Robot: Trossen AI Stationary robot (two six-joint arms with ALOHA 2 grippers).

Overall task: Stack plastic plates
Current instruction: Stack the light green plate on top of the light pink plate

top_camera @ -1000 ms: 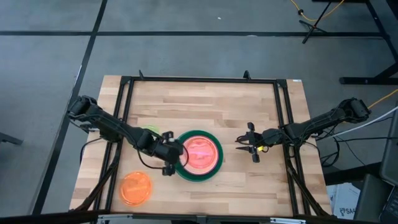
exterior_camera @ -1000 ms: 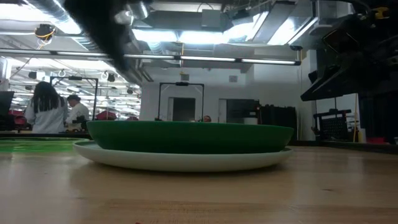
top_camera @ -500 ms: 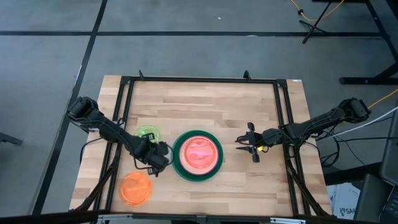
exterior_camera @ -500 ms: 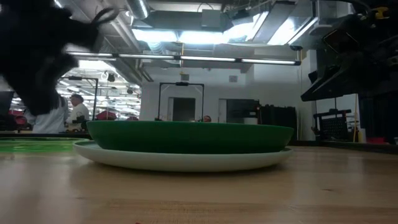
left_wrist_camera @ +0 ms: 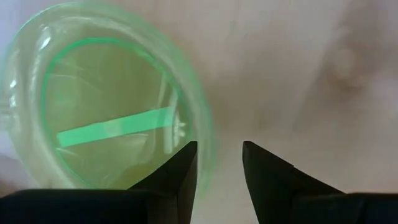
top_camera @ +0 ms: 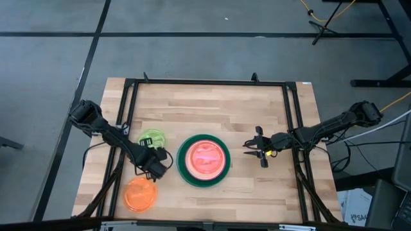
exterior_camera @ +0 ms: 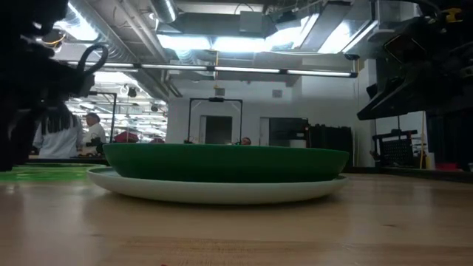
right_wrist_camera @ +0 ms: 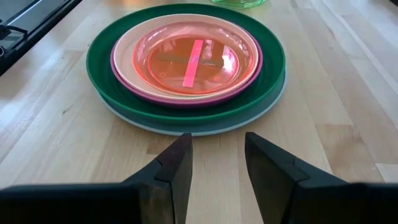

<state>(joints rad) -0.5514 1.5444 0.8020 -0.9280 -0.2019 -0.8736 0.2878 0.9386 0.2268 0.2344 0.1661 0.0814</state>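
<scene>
A stack of plates (top_camera: 204, 159) rests on the table's middle: light blue at the bottom, then dark green, magenta, peach and red on top (right_wrist_camera: 186, 59). A translucent lime green plate (top_camera: 151, 138) lies flat to its left, and an orange plate (top_camera: 140, 194) lies near the front left. My left gripper (top_camera: 158, 168) is open between these plates. In its wrist view it hangs (left_wrist_camera: 217, 155) by the lime plate's rim (left_wrist_camera: 202, 124). My right gripper (top_camera: 247, 146) waits open, right of the stack (right_wrist_camera: 214, 155).
Black frame rails (top_camera: 128, 115) run along the table's left and right sides. Bare wood lies behind the stack (top_camera: 212, 106) and in front of it. In the low view the stack (exterior_camera: 222, 174) fills the middle, and people stand in the room behind.
My left gripper has drawn back from the stack's left rim toward the table's left and come down. The lime green plate, hidden under the arm before, now shows. The plates have not moved.
</scene>
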